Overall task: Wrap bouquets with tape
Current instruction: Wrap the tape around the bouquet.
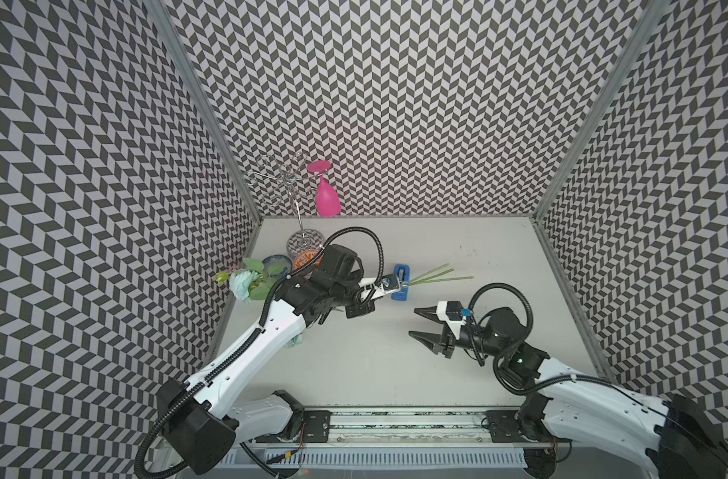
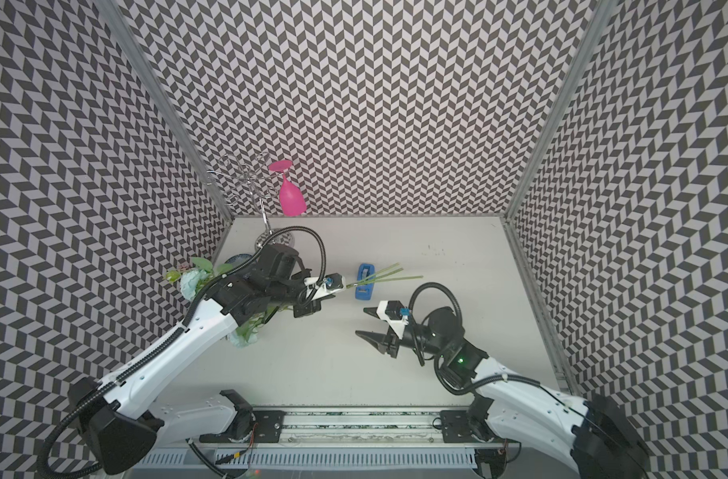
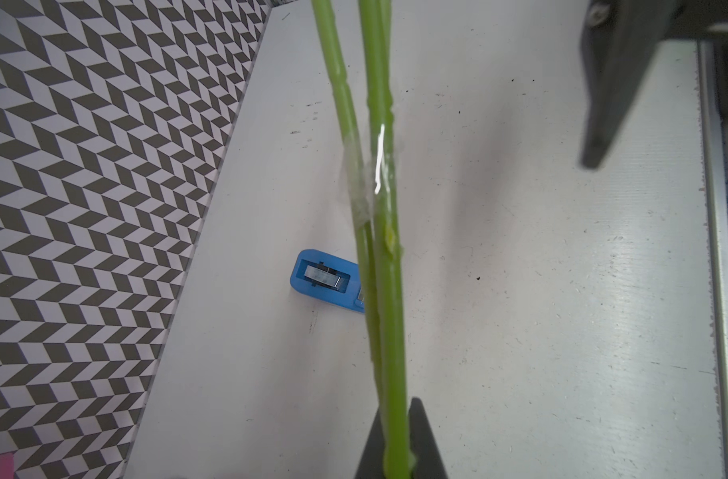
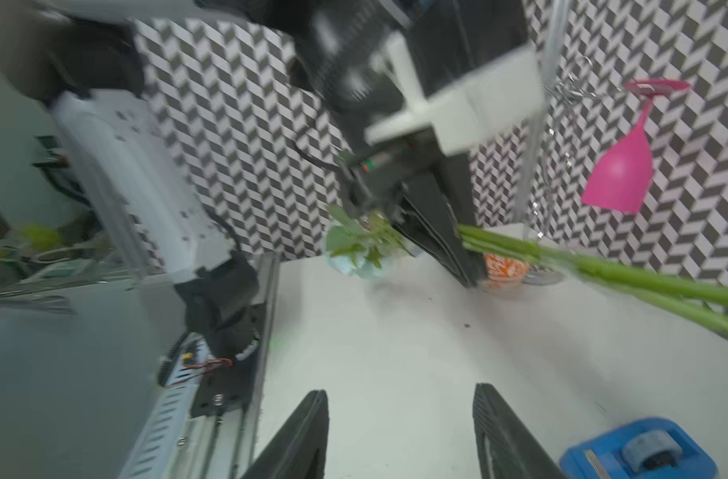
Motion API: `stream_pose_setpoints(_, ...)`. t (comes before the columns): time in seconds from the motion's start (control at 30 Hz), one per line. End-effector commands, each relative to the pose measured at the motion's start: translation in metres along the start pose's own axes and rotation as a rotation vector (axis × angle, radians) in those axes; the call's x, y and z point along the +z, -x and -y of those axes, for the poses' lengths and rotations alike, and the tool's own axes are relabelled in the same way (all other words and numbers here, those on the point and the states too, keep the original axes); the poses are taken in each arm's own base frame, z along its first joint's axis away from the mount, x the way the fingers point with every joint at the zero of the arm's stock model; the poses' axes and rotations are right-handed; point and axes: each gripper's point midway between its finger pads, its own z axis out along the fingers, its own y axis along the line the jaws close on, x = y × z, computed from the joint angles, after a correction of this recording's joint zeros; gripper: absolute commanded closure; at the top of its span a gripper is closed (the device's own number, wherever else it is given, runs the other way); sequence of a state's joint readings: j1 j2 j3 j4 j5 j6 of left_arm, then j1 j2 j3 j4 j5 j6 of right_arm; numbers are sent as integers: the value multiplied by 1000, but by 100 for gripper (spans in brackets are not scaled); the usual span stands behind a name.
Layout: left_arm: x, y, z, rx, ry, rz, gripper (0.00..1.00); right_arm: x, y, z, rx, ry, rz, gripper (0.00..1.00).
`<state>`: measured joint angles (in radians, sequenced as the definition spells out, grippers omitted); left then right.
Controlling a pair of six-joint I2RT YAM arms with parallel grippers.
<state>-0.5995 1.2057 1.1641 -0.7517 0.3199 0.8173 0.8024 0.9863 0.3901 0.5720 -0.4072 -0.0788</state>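
Observation:
My left gripper [image 1: 402,284] is shut on the green stems [image 1: 436,275] of a bouquet, held above the table. Its pale aqua blooms [image 1: 241,286] and leaves lie back beside the left arm. In the left wrist view the stems [image 3: 389,290] run out from between the fingers of the left gripper [image 3: 396,414], with a band of clear tape [image 3: 370,178] round them. The blue tape dispenser [image 1: 399,295] lies on the table just under the gripped stems. My right gripper [image 1: 414,321] hovers open and empty, in front of the dispenser [image 4: 640,452].
A wire rack [image 1: 279,182] with a pink glass [image 1: 327,199] hanging upside down stands at the back left. An orange-patterned bowl [image 1: 304,261] and a blue-patterned dish [image 1: 277,263] sit behind the left arm. Patterned walls close in both sides and the back.

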Motion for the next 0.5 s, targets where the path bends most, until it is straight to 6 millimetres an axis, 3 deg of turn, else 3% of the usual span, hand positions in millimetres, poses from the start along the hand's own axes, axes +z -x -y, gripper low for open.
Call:
stream_pose_setpoints(0.0, -18, 16, -2, 21, 13, 54, 100, -1, 54, 39, -83, -218, 217, 43)
stream_pose_setpoints(0.13, -21, 19, -2, 30, 14, 68, 100, 10, 46, 56, -37, -273, 219, 41)
stream_pose_setpoints(0.3, -20, 21, 0, 31, 2, 78, 100, 26, 43, 53, -39, -208, 228, 40)
stream_pose_setpoints(0.4, -21, 22, -1, 31, 3, 80, 100, 38, 39, 54, -39, -185, 187, 50)
stream_pose_setpoints(0.47, -22, 22, -1, 32, 4, 84, 100, 39, 38, 51, -31, -166, 188, 61)
